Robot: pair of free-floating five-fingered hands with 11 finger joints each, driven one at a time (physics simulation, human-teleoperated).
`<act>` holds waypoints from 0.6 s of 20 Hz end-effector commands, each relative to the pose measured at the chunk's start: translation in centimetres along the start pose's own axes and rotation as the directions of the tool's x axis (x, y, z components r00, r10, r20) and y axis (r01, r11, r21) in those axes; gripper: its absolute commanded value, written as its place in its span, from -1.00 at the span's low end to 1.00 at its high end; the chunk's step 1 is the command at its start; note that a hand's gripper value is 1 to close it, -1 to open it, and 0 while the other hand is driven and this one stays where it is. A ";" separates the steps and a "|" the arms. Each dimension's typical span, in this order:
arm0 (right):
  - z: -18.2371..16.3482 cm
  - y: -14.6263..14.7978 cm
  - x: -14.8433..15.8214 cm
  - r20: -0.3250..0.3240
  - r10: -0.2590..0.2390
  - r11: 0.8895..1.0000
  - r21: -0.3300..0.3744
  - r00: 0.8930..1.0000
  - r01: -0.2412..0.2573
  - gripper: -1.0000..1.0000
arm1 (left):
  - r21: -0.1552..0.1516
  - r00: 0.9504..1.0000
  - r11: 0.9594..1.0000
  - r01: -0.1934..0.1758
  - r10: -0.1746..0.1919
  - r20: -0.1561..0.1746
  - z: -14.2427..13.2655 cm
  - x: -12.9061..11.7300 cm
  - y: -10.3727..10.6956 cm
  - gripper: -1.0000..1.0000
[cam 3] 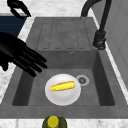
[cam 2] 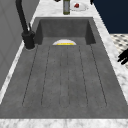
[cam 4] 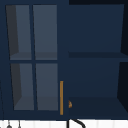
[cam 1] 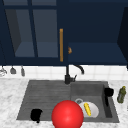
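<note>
The left hand (cam 1: 36, 115) hovers at the sink's (cam 1: 45, 92) front edge; whether its fingers are spread I cannot tell. The right hand (cam 3: 17, 53) has fingers spread straight, the corn (cam 3: 62, 86) on its plate (cam 3: 56, 96) below and just beyond the fingertips. A careless sweep could knock the corn off.

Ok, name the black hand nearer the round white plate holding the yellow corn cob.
The right hand, at the grey sink basin's right wall beside that plate; the left hand sits away at the drainboard's front left corner.
</note>
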 end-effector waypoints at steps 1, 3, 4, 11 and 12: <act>-0.7 -1.4 -0.4 0.048 0.027 0.999 0.039 0.998 -0.029 -1.00 | 0.000 1.000 1.000 0.000 0.000 0.000 0.0 0.0 0.0 0.00; -0.6 -1.2 -0.8 0.037 0.013 1.000 0.023 0.999 -0.014 -1.00 | 0.000 1.000 1.000 0.000 0.000 0.000 0.0 0.0 0.0 0.00; -0.6 -1.0 -0.6 0.027 0.001 1.000 0.010 1.000 -0.001 -1.00 | 0.000 1.000 1.000 0.000 0.000 0.000 0.0 0.0 0.0 0.00; -1.3 -4.1 -2.1 0.040 0.007 1.000 0.021 0.999 -0.008 -1.00 | 0.000 1.000 1.000 0.000 0.000 0.000 0.0 0.0 0.0 0.00; -1.4 -4.8 -2.2 0.048 0.008 1.000 0.030 0.999 -0.010 -1.00 | 0.000 1.000 1.000 0.001 -0.001 0.000 0.0 0.0 0.0 0.00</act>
